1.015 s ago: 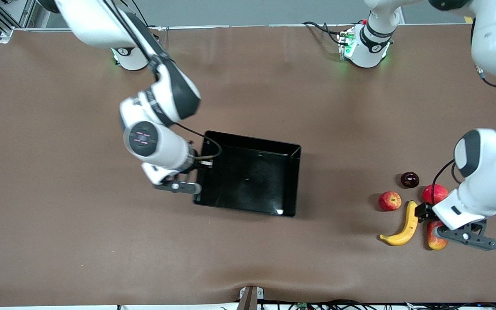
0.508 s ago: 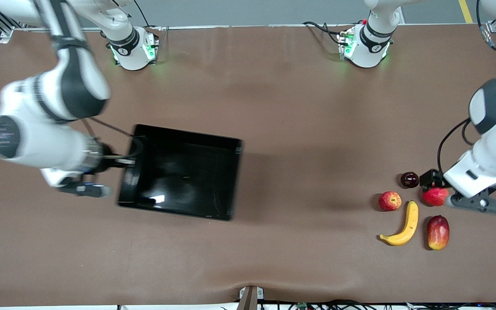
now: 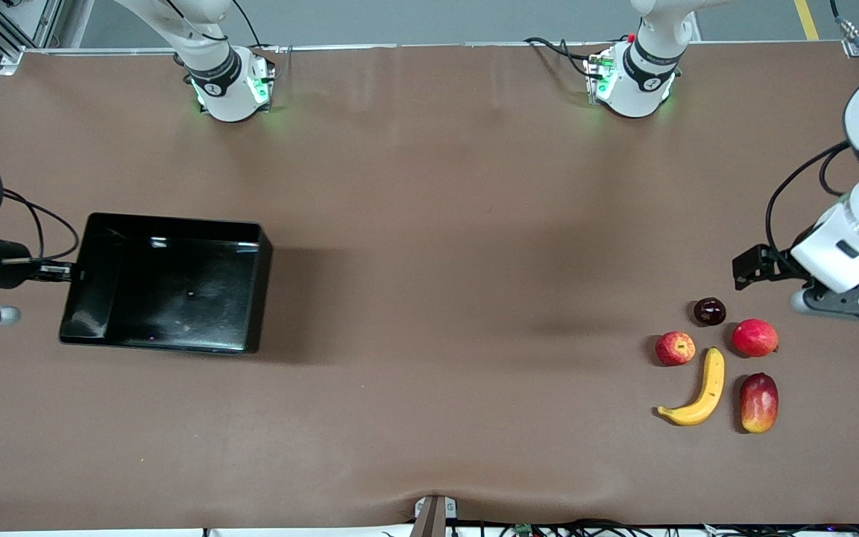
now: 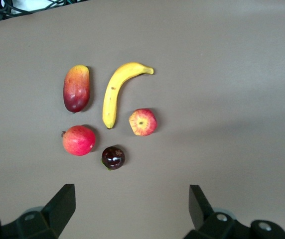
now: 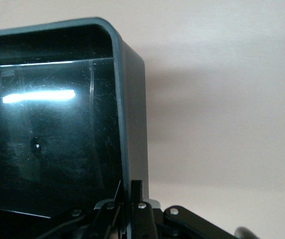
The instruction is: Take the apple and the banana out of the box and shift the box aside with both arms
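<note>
The black glossy box (image 3: 176, 298) hangs in the air over the right arm's end of the table. My right gripper (image 3: 65, 273) is shut on its end wall; the right wrist view shows the fingers (image 5: 136, 191) pinching that wall (image 5: 132, 99). The yellow banana (image 3: 700, 393) and the small streaked red apple (image 3: 675, 348) lie together at the left arm's end; both also show in the left wrist view, banana (image 4: 114, 92) and apple (image 4: 143, 122). My left gripper (image 3: 847, 302) hangs wide open and empty over bare table beside the fruits, as the left wrist view (image 4: 131, 199) shows.
An oblong red-yellow mango (image 3: 758, 403) lies beside the banana. A larger plain red fruit (image 3: 754, 337) and a small dark purple fruit (image 3: 709, 311) lie farther from the front camera than the banana. The brown tablecloth (image 3: 459, 313) spans the middle.
My right gripper has carried the box from the table's middle to the right arm's end. My left gripper has moved off the mango and red fruit, up and toward the bases, empty.
</note>
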